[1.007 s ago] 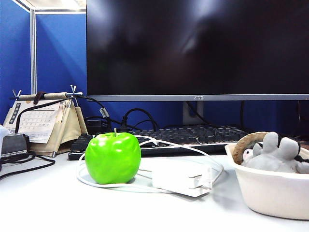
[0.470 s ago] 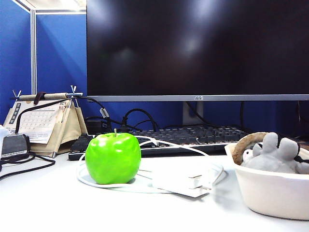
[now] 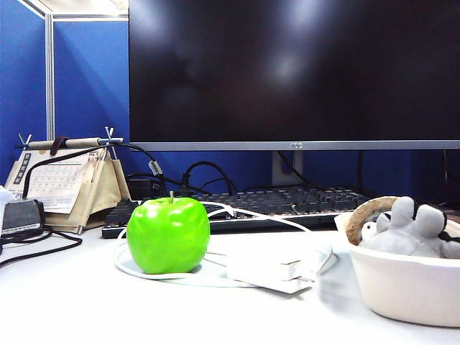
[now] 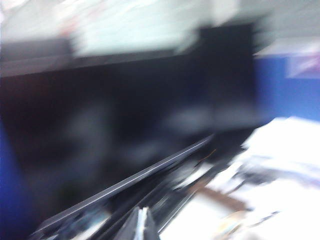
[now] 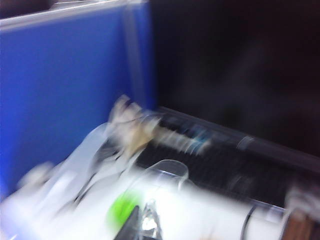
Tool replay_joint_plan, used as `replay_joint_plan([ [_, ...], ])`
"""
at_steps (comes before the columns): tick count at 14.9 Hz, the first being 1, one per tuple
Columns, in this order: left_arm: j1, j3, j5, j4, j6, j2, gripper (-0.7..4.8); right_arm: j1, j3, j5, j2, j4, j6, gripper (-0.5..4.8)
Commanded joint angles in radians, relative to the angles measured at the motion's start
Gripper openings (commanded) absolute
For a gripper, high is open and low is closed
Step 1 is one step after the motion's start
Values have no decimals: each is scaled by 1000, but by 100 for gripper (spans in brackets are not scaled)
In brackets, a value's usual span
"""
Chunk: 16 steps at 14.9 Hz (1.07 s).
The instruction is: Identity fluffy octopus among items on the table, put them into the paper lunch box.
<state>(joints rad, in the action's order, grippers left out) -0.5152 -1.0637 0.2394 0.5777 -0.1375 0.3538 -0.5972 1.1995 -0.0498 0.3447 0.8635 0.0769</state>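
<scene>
The fluffy octopus (image 3: 413,228), light grey with stubby limbs, lies inside the cream paper lunch box (image 3: 402,287) at the right edge of the exterior view. A brown-backed, white-faced plush (image 3: 368,217) sits beside it in the same box. Neither gripper shows in the exterior view. The left wrist view is heavily blurred; my left gripper (image 4: 142,226) has its fingertips together with nothing between them, in front of the dark monitor. The right wrist view is blurred too; my right gripper (image 5: 145,224) is shut and empty, above the table near a green smear that is the apple (image 5: 122,210).
A green apple (image 3: 168,235) stands left of centre, with a white power adapter (image 3: 269,267) and its looped cable beside it. Behind are a black keyboard (image 3: 287,205), a large dark monitor (image 3: 295,72) and a desk calendar (image 3: 61,183) at the left.
Nothing on the table has moved in the exterior view. Only the faint shadow around the adapter has shifted.
</scene>
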Motion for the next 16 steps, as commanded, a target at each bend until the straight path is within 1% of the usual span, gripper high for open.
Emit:
replay_joint_plan([
  [1, 1, 162, -57, -181, -24, 21, -6, 0, -211, 88, -42, -322, -10, -2],
  [3, 1, 310, -56, -316, -24, 48, -6, 0, -391, 99, -34, -495, -10, -2],
  [5, 1, 431, -60, -399, -23, 101, -6, 0, -563, 130, -18, -571, -10, -2],
  [6, 1, 474, -60, -408, -22, 128, -6, 0, -637, 129, -6, -576, -10, -2],
  [8, 1, 525, -56, -405, -19, 194, -6, 0, -770, 130, 5, -577, -10, -2],
  [10, 1, 533, -56, -400, -19, 246, -6, 0, -871, 130, 4, -577, 0, -2],
  [12, 1, 533, -59, -394, -19, 275, -6, 0, -919, 129, 4, -575, 2, -2],
  [16, 1, 533, -60, -246, -19, 278, -5, 0, -929, 126, 4, -550, 1, -2],
])
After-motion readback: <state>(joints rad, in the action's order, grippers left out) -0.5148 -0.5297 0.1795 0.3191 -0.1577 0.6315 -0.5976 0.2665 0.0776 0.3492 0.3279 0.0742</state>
